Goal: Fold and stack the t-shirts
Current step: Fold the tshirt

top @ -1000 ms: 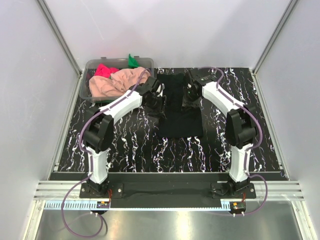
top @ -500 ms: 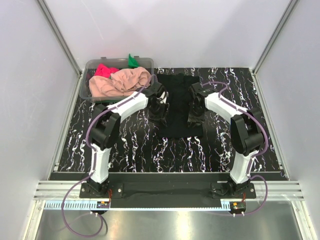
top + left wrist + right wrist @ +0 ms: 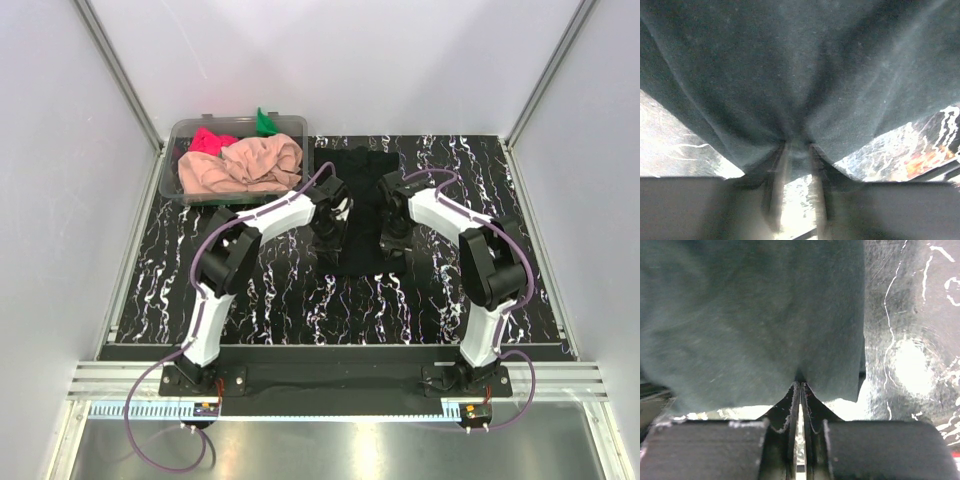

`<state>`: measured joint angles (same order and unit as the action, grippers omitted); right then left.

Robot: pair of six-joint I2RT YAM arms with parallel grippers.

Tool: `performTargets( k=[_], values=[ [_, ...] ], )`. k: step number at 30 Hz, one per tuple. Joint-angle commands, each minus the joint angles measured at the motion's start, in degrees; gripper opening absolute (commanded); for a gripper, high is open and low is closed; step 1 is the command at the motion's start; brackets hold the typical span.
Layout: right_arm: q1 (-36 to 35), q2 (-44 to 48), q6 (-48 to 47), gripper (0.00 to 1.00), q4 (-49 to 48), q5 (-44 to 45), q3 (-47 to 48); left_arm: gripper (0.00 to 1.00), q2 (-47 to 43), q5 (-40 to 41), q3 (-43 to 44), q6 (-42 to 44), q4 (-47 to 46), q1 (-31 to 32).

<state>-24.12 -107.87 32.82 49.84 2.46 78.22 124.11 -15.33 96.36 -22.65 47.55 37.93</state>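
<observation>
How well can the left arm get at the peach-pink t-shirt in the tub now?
Probably not right away: the left gripper pinches the black t-shirt. The peach-pink t-shirt itself lies uncovered in the clear tub.

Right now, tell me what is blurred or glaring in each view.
Left wrist view: the left hand is blurred, and the black t-shirt filling the frame is soft and dim. Right wrist view: the right hand is sharp, with a white glare patch on the table. Top external view: evenly lit and crisp.
</observation>
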Motion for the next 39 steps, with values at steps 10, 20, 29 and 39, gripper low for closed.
performTargets(
  k=[10,20,29,39],
  values=[
    [-0.6,-7.8,-0.5,0.00,-1.6,-0.1,-3.7,0.00,0.7,5.4,-2.8,-2.2,-1.9,0.8],
    [-1.8,-6.0,0.5,0.00,-1.9,-1.1,-9.1,0.00,-4.7,7.7,-13.1,-5.1,-3.9,1.8],
    [-7.9,2.4,5.9,0.00,-0.9,-4.2,-16.6,0.00,-15.2,9.0,-28.2,-11.3,-7.0,5.3],
    [-16.7,12.0,16.3,0.00,2.4,-5.0,-21.1,0.00,-25.1,9.5,-37.6,-16.1,-8.2,8.4]
  ],
)
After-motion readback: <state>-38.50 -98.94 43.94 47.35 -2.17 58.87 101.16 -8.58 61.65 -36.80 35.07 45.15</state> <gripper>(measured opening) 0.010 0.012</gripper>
